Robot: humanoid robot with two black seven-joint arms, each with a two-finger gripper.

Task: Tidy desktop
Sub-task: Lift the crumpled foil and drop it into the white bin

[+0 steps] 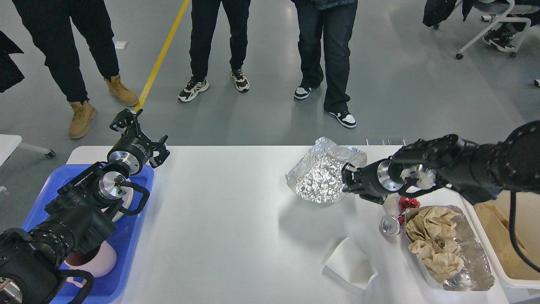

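Head view shows the right gripper (346, 182) pinching a crumpled foil sheet (318, 177) above the desktop (236, 219), where the thin edge could tear or slip free, while the left gripper (141, 133) hovers wide-fingered over the blue tray (135, 236).

White bin (521, 270) — cut off at right edge; right fingertips hidden.

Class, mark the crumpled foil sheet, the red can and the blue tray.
crumpled foil sheet (317, 176), head view, centre of its shiny face.
red can (390, 223), head view, its silver top.
blue tray (141, 198), head view, bare right rim.
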